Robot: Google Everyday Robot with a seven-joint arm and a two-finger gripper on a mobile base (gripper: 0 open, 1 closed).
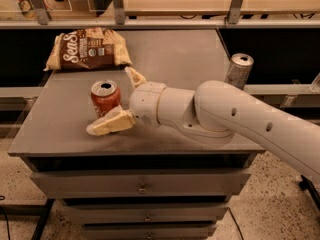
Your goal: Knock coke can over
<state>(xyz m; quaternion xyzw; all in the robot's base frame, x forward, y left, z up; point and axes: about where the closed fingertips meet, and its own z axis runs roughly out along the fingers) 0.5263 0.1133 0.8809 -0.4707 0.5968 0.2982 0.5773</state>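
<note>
Clearly, the approach step is in hand: the coke can [105, 97] is seen upright on the left part of the counter [180, 54], not yet knocked over. The gripper [113, 102] is held open just right of it, one finger at its near side, perhaps touching. Next, closing the fingers on the can is called for, so that it can be tipped, not slid.

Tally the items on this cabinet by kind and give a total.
Cans: 2 (coke can, silver can)
Snack bag: 1
Total: 3
Not counted: the hand, open, with one finger on either side of the coke can.
</note>
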